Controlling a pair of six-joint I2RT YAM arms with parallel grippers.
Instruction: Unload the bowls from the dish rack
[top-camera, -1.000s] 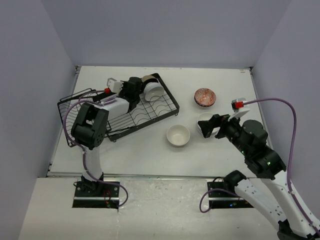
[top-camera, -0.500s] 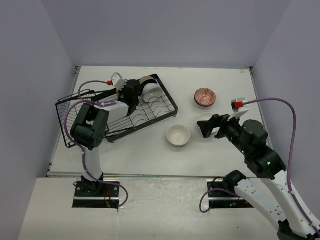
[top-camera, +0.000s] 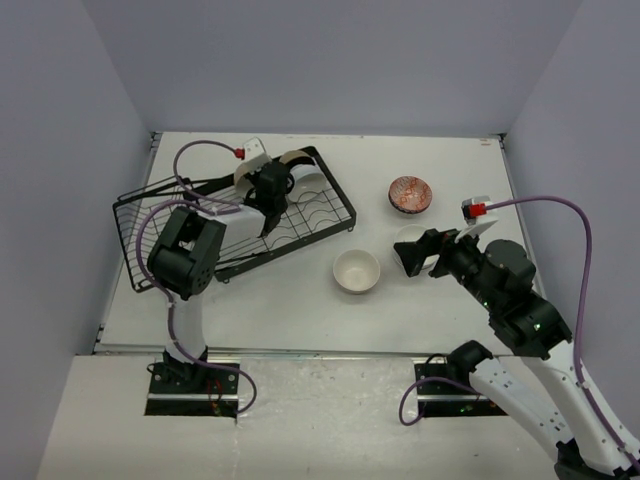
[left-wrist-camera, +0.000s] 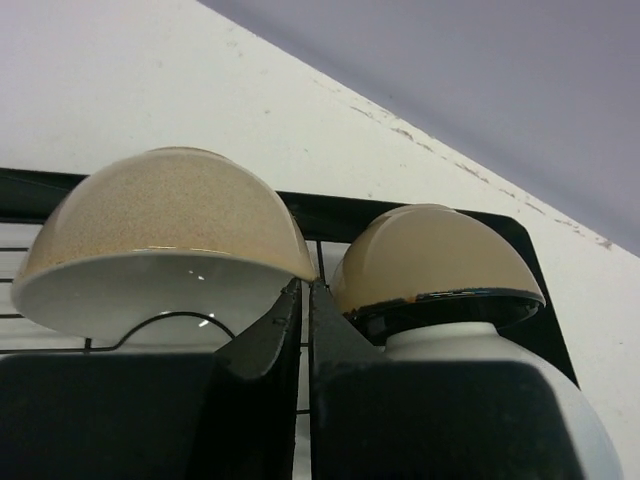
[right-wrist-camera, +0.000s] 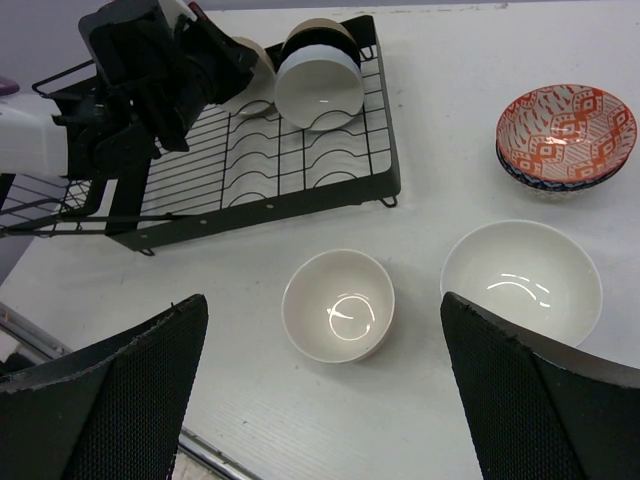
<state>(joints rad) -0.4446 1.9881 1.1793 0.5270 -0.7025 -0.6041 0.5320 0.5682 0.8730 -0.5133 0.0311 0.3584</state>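
Note:
The black wire dish rack (top-camera: 300, 225) stands at the left. At its far end are a beige bowl with a white inside (left-wrist-camera: 160, 230), a beige bowl with a black inside (left-wrist-camera: 435, 260) and a white bowl (right-wrist-camera: 318, 88). My left gripper (top-camera: 272, 175) is shut and empty, and its fingertips (left-wrist-camera: 285, 305) point into the gap between the two beige bowls. My right gripper (top-camera: 412, 255) is wide open and empty, hovering above the larger white bowl on the table.
A larger white bowl (right-wrist-camera: 522, 280) and a red-patterned bowl (right-wrist-camera: 565, 135) stand on the table to the right of the rack. The rack's basket section (top-camera: 150, 215) is at the far left. Walls close in the table.
My left wrist has turned and swung toward the rack's far end, closer to the bowls. The right arm and the bowls on the table have not moved.

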